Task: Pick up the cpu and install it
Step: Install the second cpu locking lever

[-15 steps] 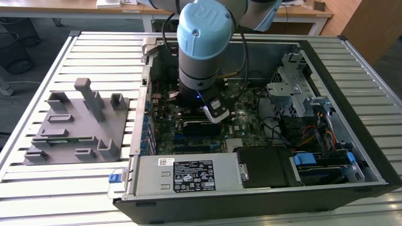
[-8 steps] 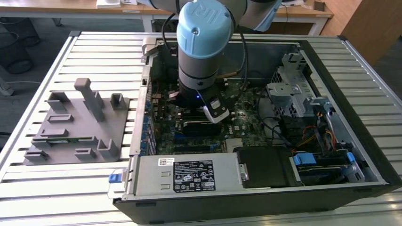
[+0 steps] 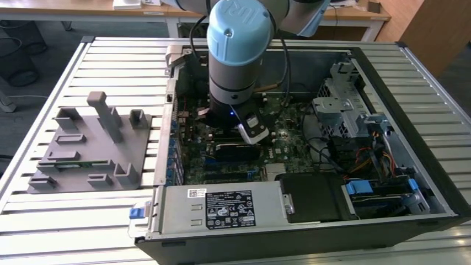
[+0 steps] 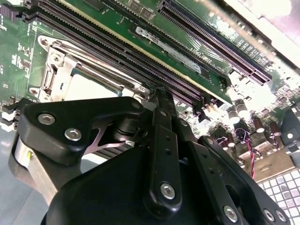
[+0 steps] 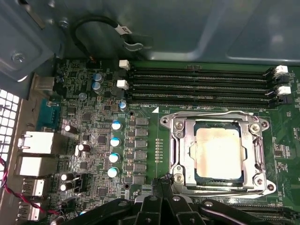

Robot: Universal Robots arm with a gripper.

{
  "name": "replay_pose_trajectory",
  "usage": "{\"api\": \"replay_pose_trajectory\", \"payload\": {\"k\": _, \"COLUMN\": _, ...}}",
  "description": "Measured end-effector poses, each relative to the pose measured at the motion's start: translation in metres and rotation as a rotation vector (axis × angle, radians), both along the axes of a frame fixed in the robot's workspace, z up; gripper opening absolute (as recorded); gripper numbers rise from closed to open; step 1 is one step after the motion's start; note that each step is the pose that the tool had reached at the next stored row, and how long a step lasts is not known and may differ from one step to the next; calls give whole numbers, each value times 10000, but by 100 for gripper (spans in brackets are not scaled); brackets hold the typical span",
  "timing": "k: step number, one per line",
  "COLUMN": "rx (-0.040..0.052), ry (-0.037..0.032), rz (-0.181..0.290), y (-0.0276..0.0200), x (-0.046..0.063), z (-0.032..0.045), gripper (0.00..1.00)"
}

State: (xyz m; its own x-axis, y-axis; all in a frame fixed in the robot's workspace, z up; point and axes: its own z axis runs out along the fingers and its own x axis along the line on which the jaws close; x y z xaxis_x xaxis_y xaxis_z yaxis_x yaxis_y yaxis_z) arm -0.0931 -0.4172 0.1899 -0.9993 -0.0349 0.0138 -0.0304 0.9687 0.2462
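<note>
Grey-blue arm stands upright over the open case, wrist low above the motherboard. In the second wrist view the gripper has its fingers pressed together, holding nothing, beside the socket. In the first wrist view one cpu lies seated in the socket, with four memory slots alongside.

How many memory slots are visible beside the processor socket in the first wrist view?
4: long black memory slots lie stacked parallel, between the metal case wall and the socket holding the cpu. More may be hidden elsewhere.
</note>
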Motion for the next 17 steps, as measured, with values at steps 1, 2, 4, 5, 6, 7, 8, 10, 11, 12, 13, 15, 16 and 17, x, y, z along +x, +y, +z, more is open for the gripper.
{"api": "replay_pose_trajectory", "payload": {"k": 1, "rx": 6, "ry": 0, "rz": 0, "y": 0, "x": 0, "z": 7, "gripper": 11}}
{"api": "replay_pose_trajectory", "payload": {"k": 2, "rx": 10, "ry": 1, "rz": 0, "y": -1, "x": -1, "z": 17, "gripper": 11}}
{"api": "replay_pose_trajectory", "payload": {"k": 4, "rx": 20, "ry": 1, "rz": 0, "y": -1, "x": -3, "z": 47, "gripper": 11}}
{"api": "replay_pose_trajectory", "payload": {"k": 5, "rx": 25, "ry": 0, "rz": 0, "y": 0, "x": -4, "z": 65, "gripper": 11}}
{"api": "replay_pose_trajectory", "payload": {"k": 6, "rx": 29, "ry": 1, "rz": 0, "y": 0, "x": -5, "z": 83, "gripper": 11}}
{"api": "replay_pose_trajectory", "payload": {"k": 7, "rx": 35, "ry": 1, "rz": 0, "y": 0, "x": -5, "z": 102, "gripper": 11}}
{"api": "replay_pose_trajectory", "payload": {"k": 8, "rx": 42, "ry": 0, "rz": 0, "y": 0, "x": -6, "z": 117, "gripper": 11}}
{"api": "replay_pose_trajectory", "payload": {"k": 10, "rx": 47, "ry": -1, "rz": -1, "y": 1, "x": -6, "z": 128, "gripper": 11}}
{"api": "replay_pose_trajectory", "payload": {"k": 11, "rx": 49, "ry": -2, "rz": 0, "y": 1, "x": -5, "z": 129, "gripper": 11}}
{"api": "replay_pose_trajectory", "payload": {"k": 12, "rx": 49, "ry": -4, "rz": 0, "y": 0, "x": -5, "z": 130, "gripper": 11}}
{"api": "replay_pose_trajectory", "payload": {"k": 13, "rx": 46, "ry": -7, "rz": 0, "y": 0, "x": -6, "z": 133, "gripper": 11}}
{"api": "replay_pose_trajectory", "payload": {"k": 15, "rx": 45, "ry": -13, "rz": 0, "y": 0, "x": -6, "z": 135, "gripper": 11}}
{"api": "replay_pose_trajectory", "payload": {"k": 16, "rx": 46, "ry": -14, "rz": 0, "y": 0, "x": -6, "z": 135, "gripper": 11}}
{"api": "replay_pose_trajectory", "payload": {"k": 17, "rx": 47, "ry": -14, "rz": 0, "y": 0, "x": -6, "z": 136, "gripper": 11}}
